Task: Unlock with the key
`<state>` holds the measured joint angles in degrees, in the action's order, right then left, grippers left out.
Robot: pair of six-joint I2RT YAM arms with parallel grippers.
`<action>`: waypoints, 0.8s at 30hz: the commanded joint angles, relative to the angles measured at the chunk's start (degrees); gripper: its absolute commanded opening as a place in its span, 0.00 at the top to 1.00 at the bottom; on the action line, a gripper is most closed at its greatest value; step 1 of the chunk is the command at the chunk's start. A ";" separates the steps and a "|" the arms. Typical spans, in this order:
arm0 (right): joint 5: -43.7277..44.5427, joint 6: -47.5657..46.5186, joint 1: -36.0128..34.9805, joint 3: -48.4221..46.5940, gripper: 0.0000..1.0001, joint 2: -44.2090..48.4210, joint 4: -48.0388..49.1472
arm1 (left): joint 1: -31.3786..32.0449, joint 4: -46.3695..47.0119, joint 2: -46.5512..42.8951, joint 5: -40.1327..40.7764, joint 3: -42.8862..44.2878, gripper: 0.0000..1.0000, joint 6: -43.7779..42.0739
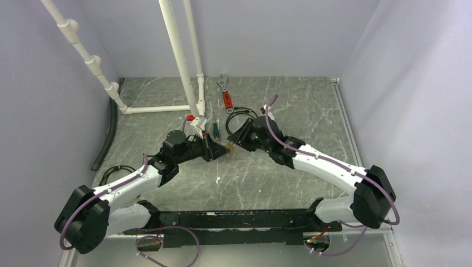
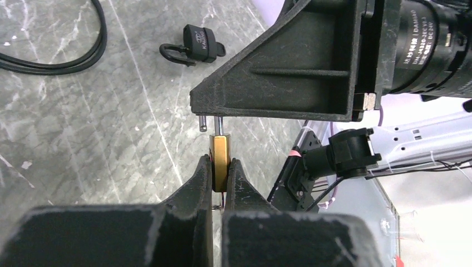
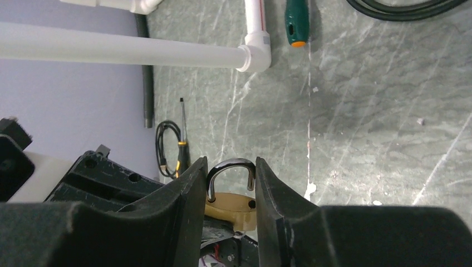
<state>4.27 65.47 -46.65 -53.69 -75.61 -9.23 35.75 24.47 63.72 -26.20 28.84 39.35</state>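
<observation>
A small brass padlock (image 2: pixel 219 147) is held off the table, edge-on, with my left gripper (image 2: pixel 220 161) shut on its body. Its steel shackle (image 3: pixel 222 165) stands sprung open, one leg seated in the brass body (image 3: pixel 231 207) and the other leg lifted clear of its hole. My right gripper (image 3: pixel 231 167) is shut on that shackle, a finger pressed against each side. From above, both grippers meet at the padlock (image 1: pixel 229 147) in the middle of the table. The key is hidden; only a bit of metal shows under the padlock between the left fingers.
A second, black padlock (image 2: pixel 197 44) lies on the table beyond, beside a black cable loop (image 2: pixel 55 61). A green-handled screwdriver (image 1: pixel 215 130), a red wrench (image 1: pixel 227 97) and a white pipe frame (image 1: pixel 181 61) stand behind the grippers. A small screwdriver (image 3: pixel 181 144) lies near the left wall.
</observation>
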 commanded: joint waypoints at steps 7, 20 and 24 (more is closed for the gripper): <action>-13.60 -5.32 -0.92 11.38 0.99 6.39 36.11 | 1.39 14.25 -1.72 -15.14 2.62 1.00 4.15; -21.89 -12.46 0.94 16.53 0.88 13.04 42.73 | 1.38 0.09 -8.67 -12.66 5.37 1.00 0.28; -20.62 -15.64 0.95 17.25 0.69 15.96 39.22 | 1.39 1.55 -8.02 -12.48 4.51 1.00 0.76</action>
<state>-16.38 55.02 -45.93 -36.77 -63.07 31.33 37.52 25.63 55.94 -39.42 32.10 41.36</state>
